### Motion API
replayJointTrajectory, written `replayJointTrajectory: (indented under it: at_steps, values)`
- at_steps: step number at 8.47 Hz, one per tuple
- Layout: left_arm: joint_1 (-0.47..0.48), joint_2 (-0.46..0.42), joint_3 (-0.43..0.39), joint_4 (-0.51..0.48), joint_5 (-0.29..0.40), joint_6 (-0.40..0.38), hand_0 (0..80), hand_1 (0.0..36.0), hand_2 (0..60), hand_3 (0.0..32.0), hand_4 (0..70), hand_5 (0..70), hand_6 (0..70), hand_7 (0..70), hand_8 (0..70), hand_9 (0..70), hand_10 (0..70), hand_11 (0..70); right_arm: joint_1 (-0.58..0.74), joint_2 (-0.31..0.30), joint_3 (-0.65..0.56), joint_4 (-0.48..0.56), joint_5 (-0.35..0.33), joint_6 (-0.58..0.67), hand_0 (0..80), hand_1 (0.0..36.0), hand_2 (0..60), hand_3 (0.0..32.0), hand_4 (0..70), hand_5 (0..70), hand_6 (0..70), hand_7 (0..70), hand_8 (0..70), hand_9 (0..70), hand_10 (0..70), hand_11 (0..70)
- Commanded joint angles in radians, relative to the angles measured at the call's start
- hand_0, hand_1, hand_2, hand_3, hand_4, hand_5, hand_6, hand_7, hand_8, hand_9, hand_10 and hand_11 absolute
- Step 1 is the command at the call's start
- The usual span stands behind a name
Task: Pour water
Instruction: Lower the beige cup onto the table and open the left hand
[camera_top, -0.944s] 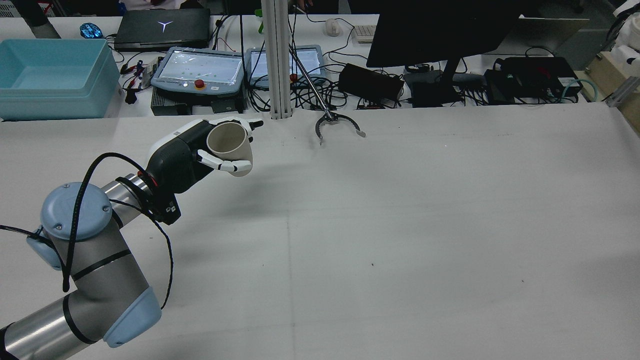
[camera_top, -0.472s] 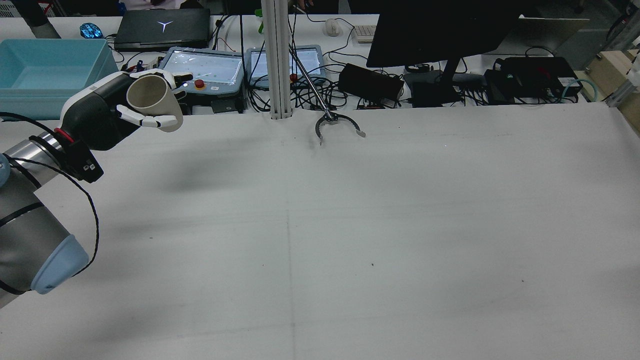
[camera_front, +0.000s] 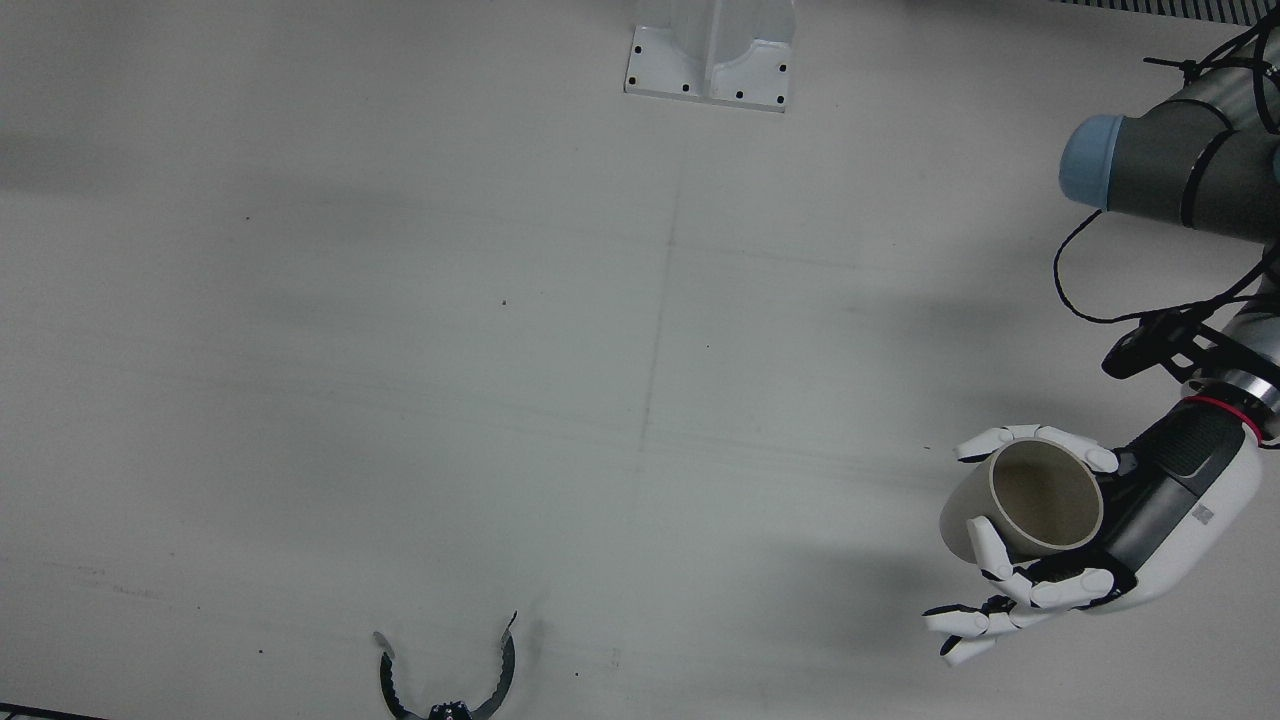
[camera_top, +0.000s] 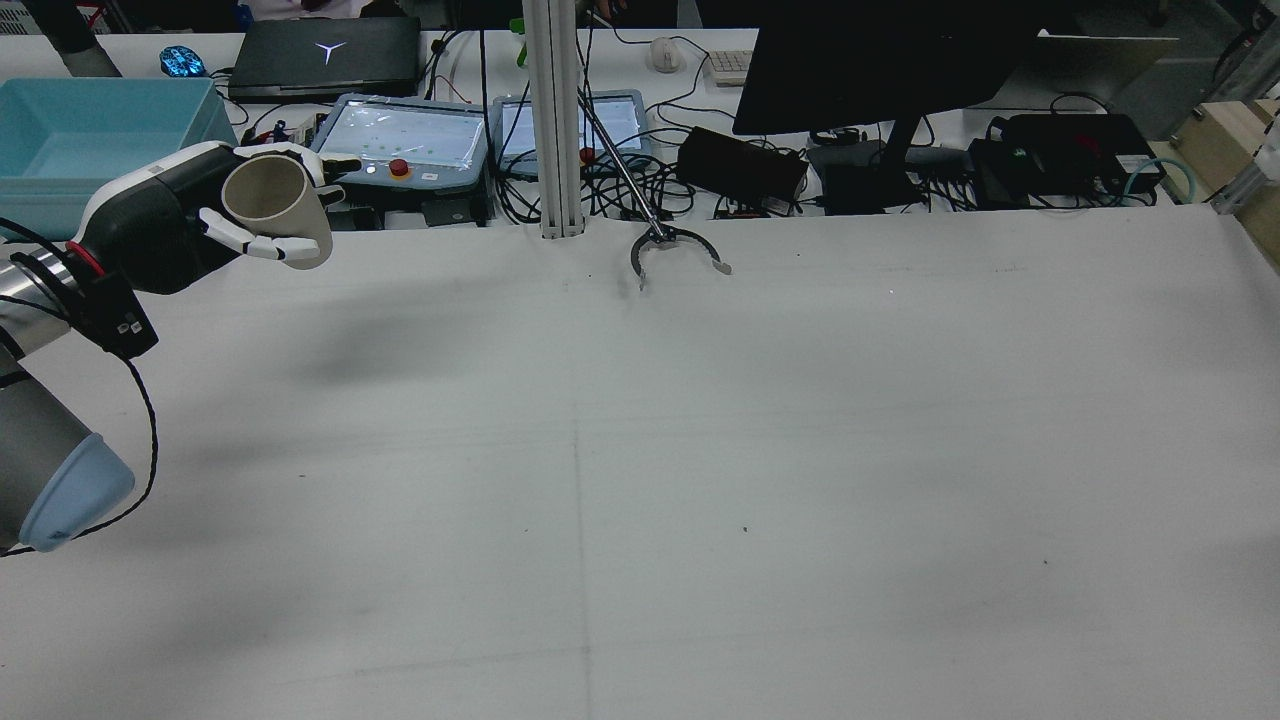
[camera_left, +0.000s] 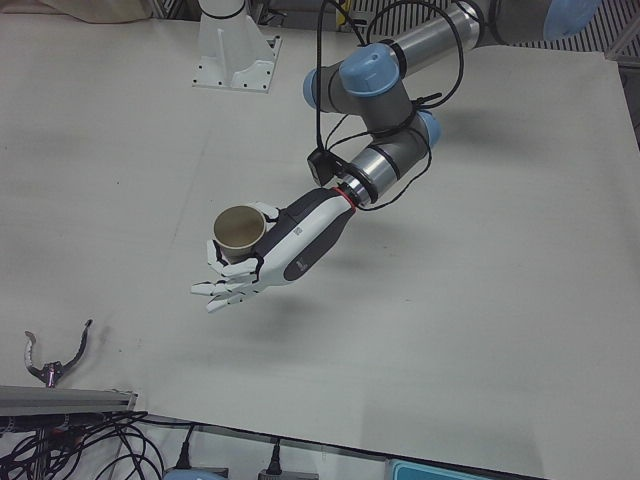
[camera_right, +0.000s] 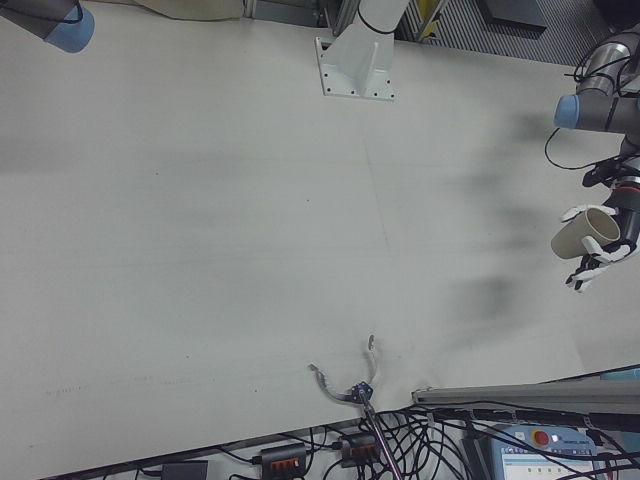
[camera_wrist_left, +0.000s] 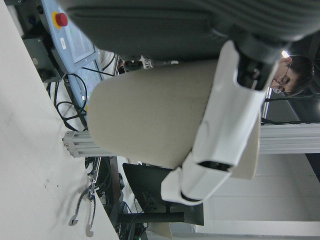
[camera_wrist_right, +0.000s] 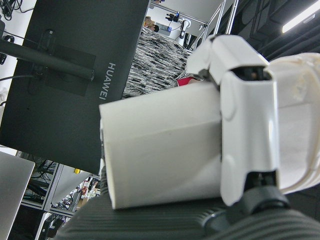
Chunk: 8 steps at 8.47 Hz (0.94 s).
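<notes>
Above the left edge of the desk (camera_top: 700, 450), near its far side, left hand (camera_top: 160, 235) grasps a beige cup (camera_top: 275, 210), lifted clear of the surface. Fingers (camera_front: 1030, 590) wrap the cup wall from both sides, palm behind it. Cup is tipped a little, its mouth facing up and back toward the robot, so the rear and front views both look into it; inside looks bare, no water visible, though the bottom can't be fully checked. Held mouth-up like this, it would keep whatever it carries until the tilt is wanted.

Right hand (camera_wrist_right: 250, 125) appears only in its own camera: fingers clenched round a white cup (camera_wrist_right: 160, 150), with a black monitor (camera_wrist_right: 65, 75) behind it. Hand is high and off to the side, outside the fixed views, so its place over the desk cannot be told. The white cup's contents are hidden too.

No vessel stands on the desk itself; only a black claw-shaped tool (camera_top: 675, 255) lies at the far edge, well apart from the left hand. Teach pendants (camera_top: 400, 140) and a blue bin (camera_top: 100, 150) sit beyond the desk.

Judgement: both cups are held aloft and well apart, so pouring isn't under way; the hands would need to meet over the desk first. Which cup is source and which receiver can't be told.
</notes>
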Motion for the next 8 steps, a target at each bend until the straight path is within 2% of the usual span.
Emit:
replayJointTrajectory:
  at_steps: [1,2,4,5,8]
  values:
    - [-0.021,0.024,0.076,-0.086,0.019,0.022,80.0,36.0,60.0,0.0,42.5,70.0,22.4,16.8,13.5,8.0,7.5,15.1,-0.015,0.006,-0.106,0.075,0.002,-0.007,80.0,36.0,60.0,0.0,39.6,35.8,70.0,70.0,70.0,70.0,69.9,70.0]
    - [-0.021,0.033,0.105,-0.117,0.019,0.026,80.0,36.0,60.0,0.0,42.3,70.0,22.3,16.7,13.5,8.0,7.5,15.1,-0.015,0.009,-0.169,0.142,0.005,-0.011,80.0,36.0,60.0,0.0,37.4,36.0,70.0,70.0,70.0,70.0,70.0,70.0]
    - [-0.021,0.071,0.142,-0.185,0.019,0.039,80.0,36.0,60.0,0.0,41.6,70.0,21.8,16.2,13.5,7.9,7.7,15.3,-0.016,0.01,-0.284,0.225,0.009,-0.031,80.0,36.0,60.0,0.0,46.0,36.6,70.0,70.0,70.0,70.0,70.0,70.0]
    - [-0.021,0.071,0.177,-0.218,0.019,0.053,80.0,36.0,60.0,0.0,42.0,70.0,21.9,16.4,13.5,8.0,7.8,15.5,-0.018,0.012,-0.331,0.274,0.009,-0.033,80.0,36.0,60.0,0.0,45.6,36.8,70.0,70.0,70.0,70.0,70.0,70.0]
    - [-0.007,0.145,0.226,-0.295,0.019,0.081,80.0,36.0,60.0,0.0,41.5,70.0,21.5,16.1,13.5,7.8,7.6,15.2,-0.019,0.016,-0.339,0.284,0.011,-0.033,80.0,36.0,60.0,0.0,48.0,36.4,70.0,70.0,70.0,70.0,70.0,70.0]
